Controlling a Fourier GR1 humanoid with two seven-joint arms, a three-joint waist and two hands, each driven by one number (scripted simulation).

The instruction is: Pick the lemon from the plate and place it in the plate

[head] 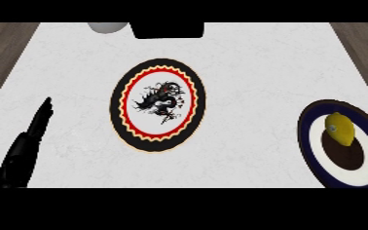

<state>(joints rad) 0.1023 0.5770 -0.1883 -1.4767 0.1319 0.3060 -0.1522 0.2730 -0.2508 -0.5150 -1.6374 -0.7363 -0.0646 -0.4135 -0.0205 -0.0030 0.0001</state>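
White, faintly marbled counter (251,68) fills nearly the whole head view, with a strip of brown wood-grain floor (16,34) showing past its far-left corner and another past its far-right corner. At the counter's far edge, left of the middle, sits a grey rounded object (108,27) that is cut off by the top of the view. Just beside it to the right is a black block (167,29).

Near the counter's centre lies the dragon plate (116,102), with a black rim, a ring of red and yellow zigzag, and a pale middle bearing a black and red dragon figure; nothing lies in it. At the counter's right edge, toward the near side, lies the blue-rimmed plate (304,126), partly cut off by the view's right edge, with a dark blue rim, a white band and a dark brown centre. The lemon (339,128) rests in this plate, on the far part of the brown centre.

The left hand (22,151) shows at the counter's near-left corner, black, its fingers (42,114) straight and released, pointing toward the far edge and holding nothing. The lemon is well apart from those fingers, across the counter, with the dragon plate between them.
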